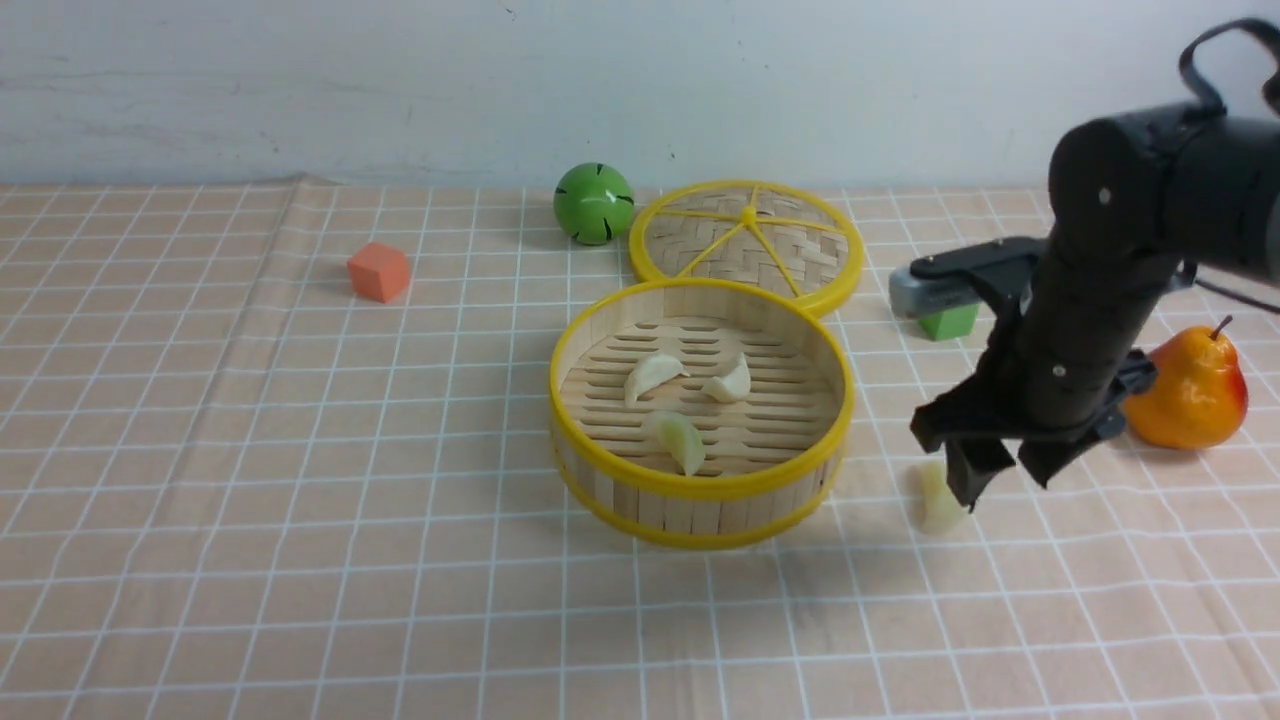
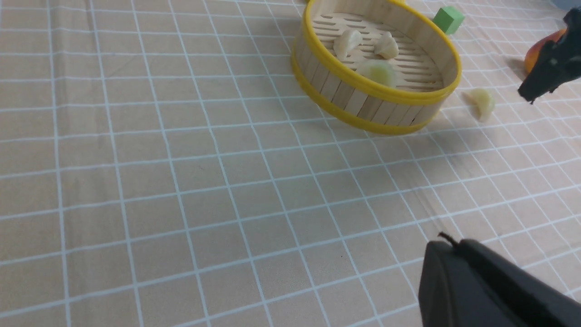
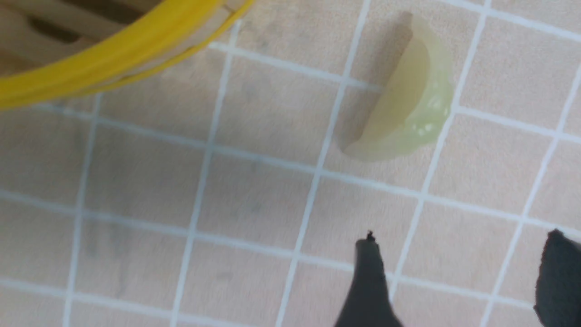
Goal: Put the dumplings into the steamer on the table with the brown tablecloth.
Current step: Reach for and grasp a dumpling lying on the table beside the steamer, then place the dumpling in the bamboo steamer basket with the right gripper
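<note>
pickup of the last pale green crescent dumpling [image 1: 938, 503] seems next: it lies on the peach-brown gridded tablecloth [image 1: 300, 450] beside the round bamboo steamer [image 1: 700, 488]. right gripper [image 1: 1003, 485] hovers above, jaws wide, empty; it must lower astride and close.

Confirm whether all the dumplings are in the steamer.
No: one dumpling lies on the cloth outside the steamer.

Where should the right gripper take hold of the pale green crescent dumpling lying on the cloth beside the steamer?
Probably from above, across its middle. The pale green crescent dumpling is narrow from its straight edge to its ruffled curved edge, and it lies clear of the round bamboo steamer.
</note>
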